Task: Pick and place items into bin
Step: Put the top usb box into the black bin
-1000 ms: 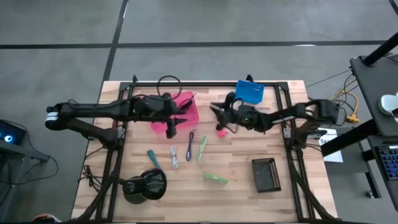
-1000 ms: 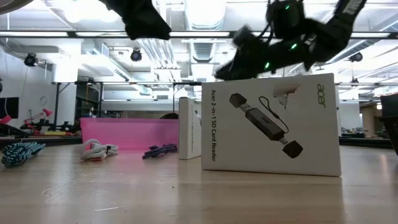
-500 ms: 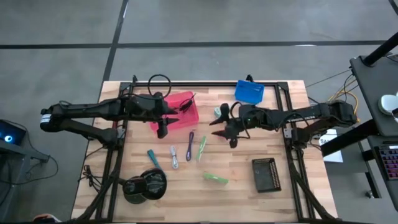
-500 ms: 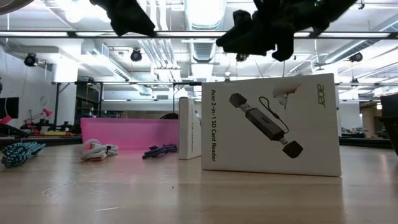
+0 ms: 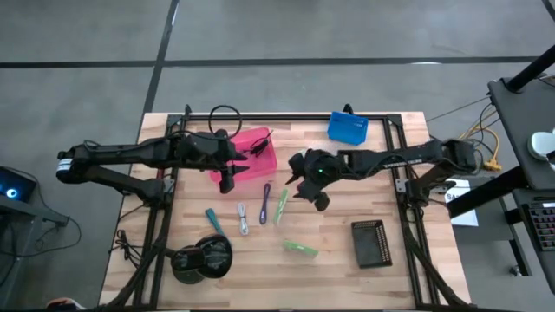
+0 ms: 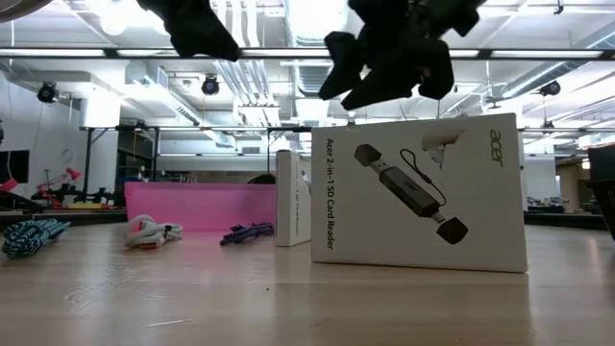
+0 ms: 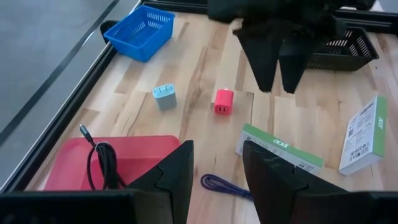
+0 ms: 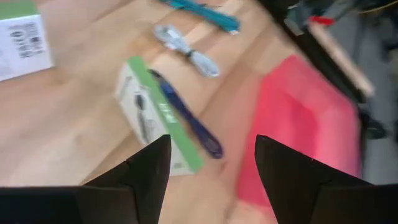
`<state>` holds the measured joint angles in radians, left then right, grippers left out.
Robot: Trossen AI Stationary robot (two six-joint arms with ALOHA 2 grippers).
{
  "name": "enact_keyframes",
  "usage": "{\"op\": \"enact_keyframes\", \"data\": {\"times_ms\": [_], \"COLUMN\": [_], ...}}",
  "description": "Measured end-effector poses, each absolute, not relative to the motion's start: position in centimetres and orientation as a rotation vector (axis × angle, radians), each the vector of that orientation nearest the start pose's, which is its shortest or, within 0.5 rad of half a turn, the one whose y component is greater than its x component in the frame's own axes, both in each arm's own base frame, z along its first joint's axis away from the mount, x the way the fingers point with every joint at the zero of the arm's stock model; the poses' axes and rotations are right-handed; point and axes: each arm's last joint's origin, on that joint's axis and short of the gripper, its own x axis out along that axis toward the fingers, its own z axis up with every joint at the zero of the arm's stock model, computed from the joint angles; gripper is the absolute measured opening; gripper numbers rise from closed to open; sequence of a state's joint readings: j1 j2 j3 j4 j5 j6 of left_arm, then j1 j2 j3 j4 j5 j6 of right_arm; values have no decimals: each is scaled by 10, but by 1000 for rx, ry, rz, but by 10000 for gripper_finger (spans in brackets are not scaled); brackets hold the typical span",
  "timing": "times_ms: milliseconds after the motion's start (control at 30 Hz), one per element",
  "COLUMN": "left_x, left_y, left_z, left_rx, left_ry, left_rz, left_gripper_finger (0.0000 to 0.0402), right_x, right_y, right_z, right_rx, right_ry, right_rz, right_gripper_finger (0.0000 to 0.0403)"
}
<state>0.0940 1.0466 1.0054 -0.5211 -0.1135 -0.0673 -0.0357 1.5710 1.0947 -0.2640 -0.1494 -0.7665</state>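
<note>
Right pincer [image 5: 305,186] is seen mid-counter, above the wood, just beside the green-edged box [image 5: 281,206] and purple cord [image 5: 264,203]; fingers [image 8: 143,174] are spread wide, nothing held. In right wrist view the box [image 8: 155,115], purple cord [image 8: 189,124], grey cord [image 8: 185,48] and teal cord [image 8: 202,12] are shown below it, w/ the pink bin [image 8: 305,118] close by. Left pincer [image 5: 227,180] is held high above the pink bin [image 5: 247,156], fingers [image 7: 177,180] moderately apart, empty. Black cable [image 7: 102,165] is seen lying inside the bin [image 7: 74,165], part trailing over the rim. Pink cube [image 7: 223,101] and pale teal cube [image 7: 165,97] are standing on the counter [image 5: 338,260] near each other, not touching, between bin and blue basket [image 5: 348,128]. Teal cord [image 5: 213,221], grey cord [image 5: 243,218] are laid side by side w/ the purple one, all apart. Green packet [image 5: 300,249] is lying nearer the front edge; black basket [image 5: 370,243] is set well to its right. Big black round object [image 5: 202,258] is sat at the front-left corner. In low view an Acer card-reader box [image 6: 418,192] stands right of centre, cords and bin [image 6: 197,207] off to its left.
</note>
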Motion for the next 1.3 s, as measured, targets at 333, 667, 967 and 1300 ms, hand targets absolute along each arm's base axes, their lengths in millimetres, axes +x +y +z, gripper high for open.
{"op": "enact_keyframes", "data": {"times_ms": [333,667,967,1300], "left_x": [215,213,213,213], "left_y": [23,23,23,24], "left_z": [329,327,326,326], "left_rx": [-59,-62,-62,-61], "left_ry": [572,599,603,604], "left_rz": [221,222,223,228], "left_gripper_finger": [124,124,124,124], "right_x": [376,395,399,404], "right_y": [-7,-8,-8,-9], "right_z": [231,224,212,196], "right_rx": [-639,-649,-689,-708], "right_ry": [824,880,890,918], "right_rz": [550,591,625,641], "right_gripper_finger": [219,219,219,219]}}
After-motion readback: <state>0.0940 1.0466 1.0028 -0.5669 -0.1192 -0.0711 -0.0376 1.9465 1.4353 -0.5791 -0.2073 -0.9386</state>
